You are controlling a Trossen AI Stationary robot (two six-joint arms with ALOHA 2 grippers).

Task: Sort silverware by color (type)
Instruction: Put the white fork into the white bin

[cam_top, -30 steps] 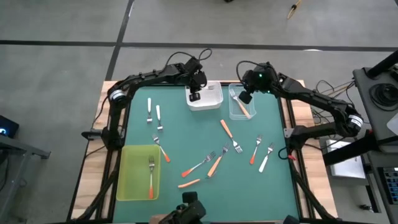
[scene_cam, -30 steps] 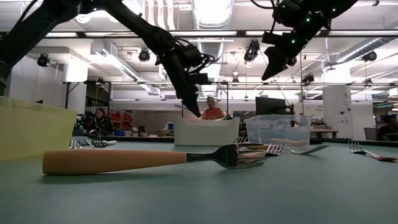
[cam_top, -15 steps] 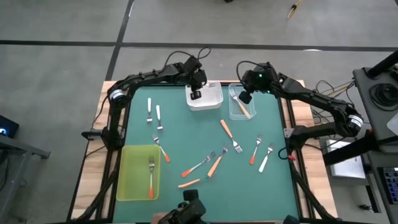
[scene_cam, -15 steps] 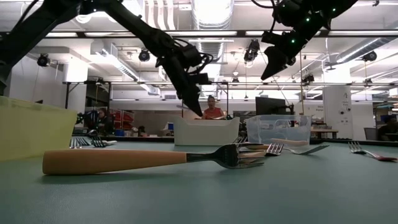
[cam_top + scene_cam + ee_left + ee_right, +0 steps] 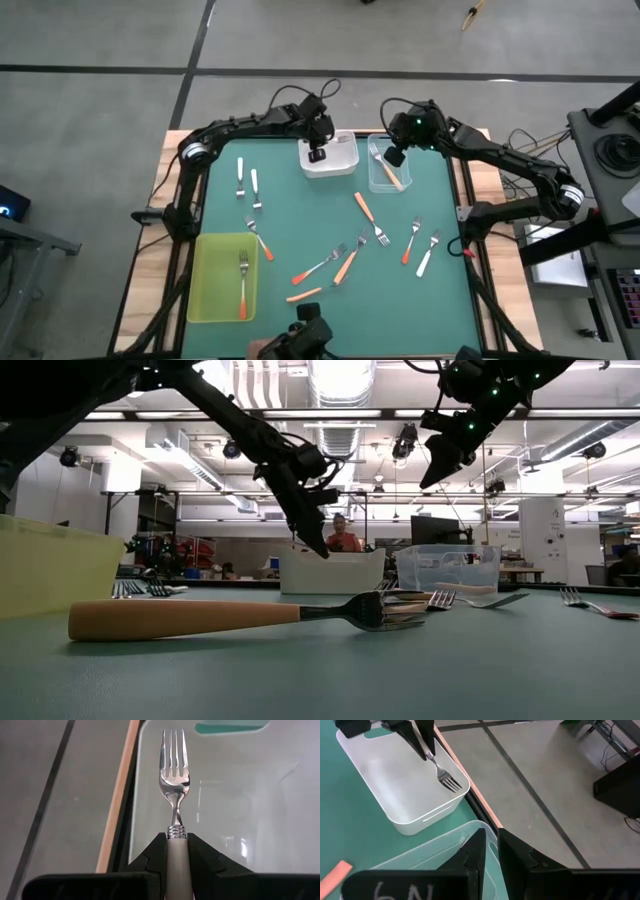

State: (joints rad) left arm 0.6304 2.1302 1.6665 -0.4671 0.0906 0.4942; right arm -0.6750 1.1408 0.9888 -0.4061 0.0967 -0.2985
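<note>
A: Left gripper clamped on white-handled fork, hanging over white tray. Right gripper closed, prob. empty, above clear tray.

B: Light, stiff, slick metal; best pinched on plastic handle. Other forks scattered mid-table.

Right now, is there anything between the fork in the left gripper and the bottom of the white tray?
No. In the left wrist view the white-handled fork hangs over the white tray, whose floor beneath is bare. The right wrist view shows the same.
</note>
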